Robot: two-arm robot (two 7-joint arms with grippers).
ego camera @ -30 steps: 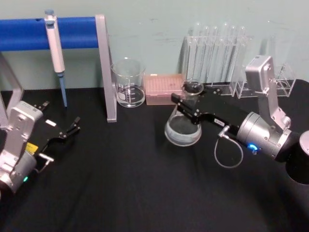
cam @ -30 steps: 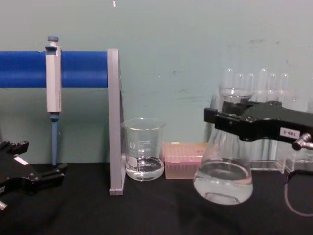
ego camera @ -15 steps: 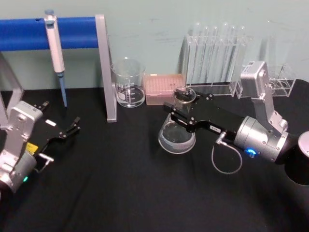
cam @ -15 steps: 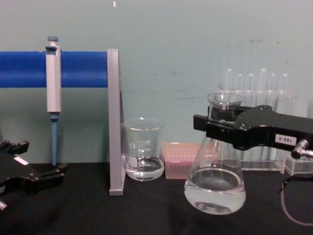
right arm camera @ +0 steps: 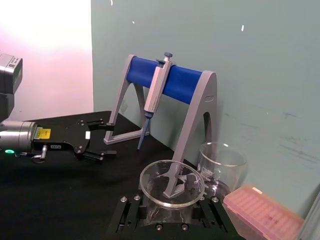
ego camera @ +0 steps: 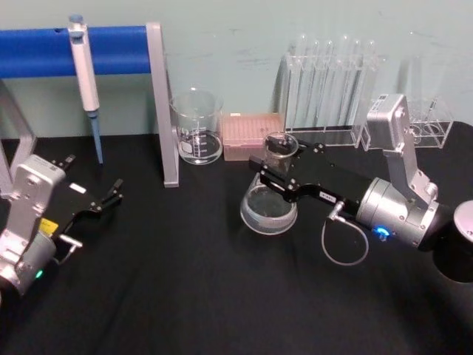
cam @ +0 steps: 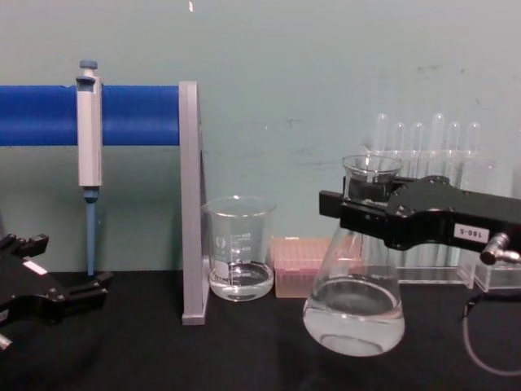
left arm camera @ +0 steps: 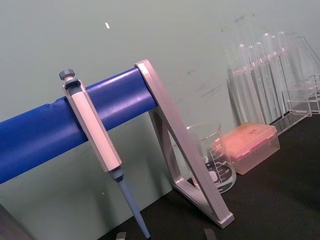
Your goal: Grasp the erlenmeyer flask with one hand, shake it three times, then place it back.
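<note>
Gripping clear glass conical erlenmeyer flask (ego camera: 268,211) by neck with black flat-jawed right hand (ego camera: 275,164), right of centre, tilted seemingly just off black surface (ego camera: 185,296), likely for shaking. Parking released left hand (ego camera: 111,194) near left.

It was a lab. At the upper left of the head view a pipette (ego camera: 83,70) hung on a blue-barred stand (ego camera: 37,50); along the top, against the pale green wall (ego camera: 244,29), stood a graduated beaker (ego camera: 196,126), a pink tip box (ego camera: 251,135) and racked test tubes (ego camera: 329,81). A flask (ego camera: 267,211) holding liquid showed mid-frame.
</note>
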